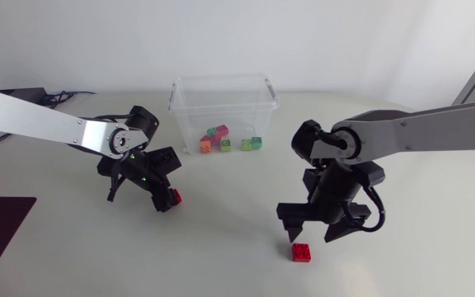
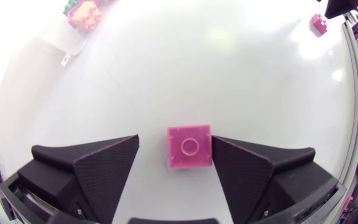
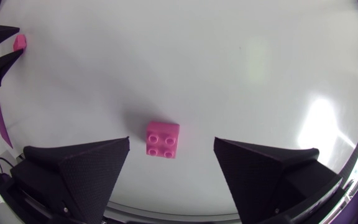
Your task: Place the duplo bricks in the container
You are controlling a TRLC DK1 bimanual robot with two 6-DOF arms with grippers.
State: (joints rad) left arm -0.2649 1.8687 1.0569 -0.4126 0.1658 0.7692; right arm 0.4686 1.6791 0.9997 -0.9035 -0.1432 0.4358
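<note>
Picking-up step. The left pincer (image 2: pixel 175 140) is spread low over the worktop (image 1: pixel 221 256), with the left brick (image 2: pixel 189 146) between its fingers. The right pincer (image 1: pixel 313 229) hangs spread above the right brick (image 1: pixel 301 252). The container (image 1: pixel 221 103) stands well apart. Next, each pincer likely needs to close, then lift.

My left gripper (image 2: pixel 174 140) sits low over the white table (image 2: pixel 229 74), its jaws spread wide. Between them lies a red duplo brick (image 2: pixel 189 147), showing a square face with one ring on it. It is pressed against one finger (image 2: pixel 241 168), and a clear gap separates it from the other. Far ahead, what I take to be the clear container (image 2: pixel 59 48) holds a few coloured bricks (image 2: pixel 82 12). Well apart from it, a second red brick (image 2: pixel 319 23) rests near the table's edge.
</note>
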